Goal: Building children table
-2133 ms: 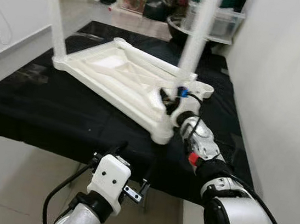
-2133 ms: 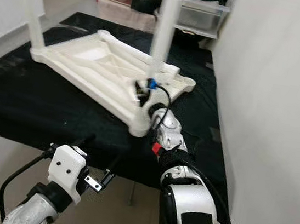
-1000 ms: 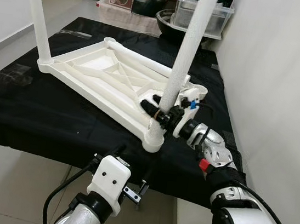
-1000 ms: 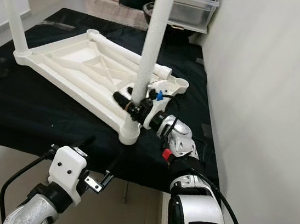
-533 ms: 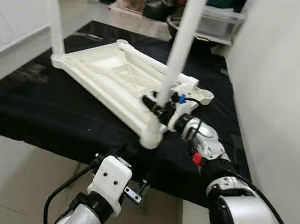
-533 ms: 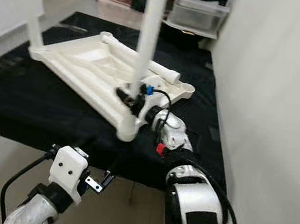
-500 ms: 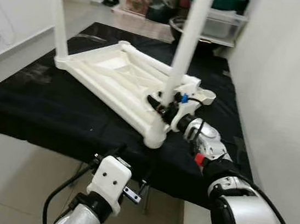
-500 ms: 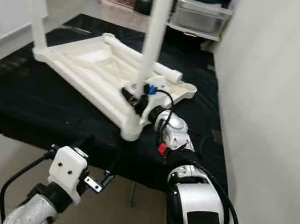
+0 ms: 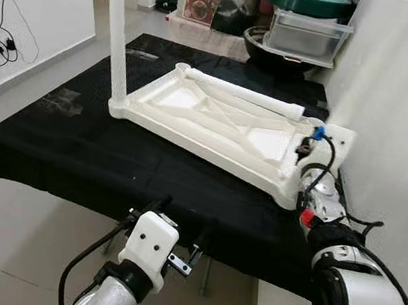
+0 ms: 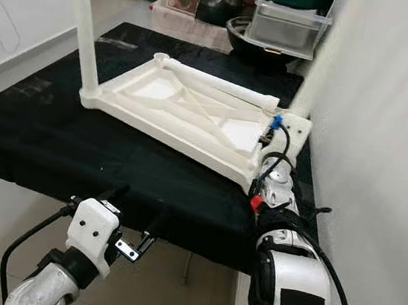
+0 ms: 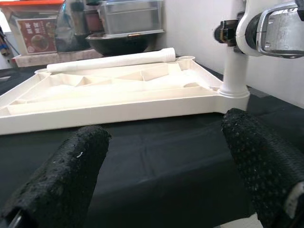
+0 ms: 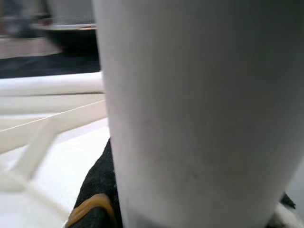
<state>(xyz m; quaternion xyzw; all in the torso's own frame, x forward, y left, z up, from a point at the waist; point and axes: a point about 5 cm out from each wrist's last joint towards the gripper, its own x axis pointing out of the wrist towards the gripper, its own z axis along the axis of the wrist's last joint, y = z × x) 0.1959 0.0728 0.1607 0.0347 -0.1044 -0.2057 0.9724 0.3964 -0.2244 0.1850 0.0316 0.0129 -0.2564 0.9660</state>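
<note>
At right of frame, the right pincer (image 9: 306, 147) clamps a white leg (image 12: 199, 109) at the upturned table (image 9: 215, 128); lower left, the left pincer (image 11: 166, 166) hangs apart.

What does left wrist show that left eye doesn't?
Left wrist adds: the left gripper with fingers open, and a close look at the near leg seated in its corner socket, the right gripper shut on it. Left eye adds: the far leg standing upright at the tabletop's left corner, wall cables, and a green-lidded bin. Shared: the upturned tabletop, the loose leg lying on it, and the black cloth.
</note>
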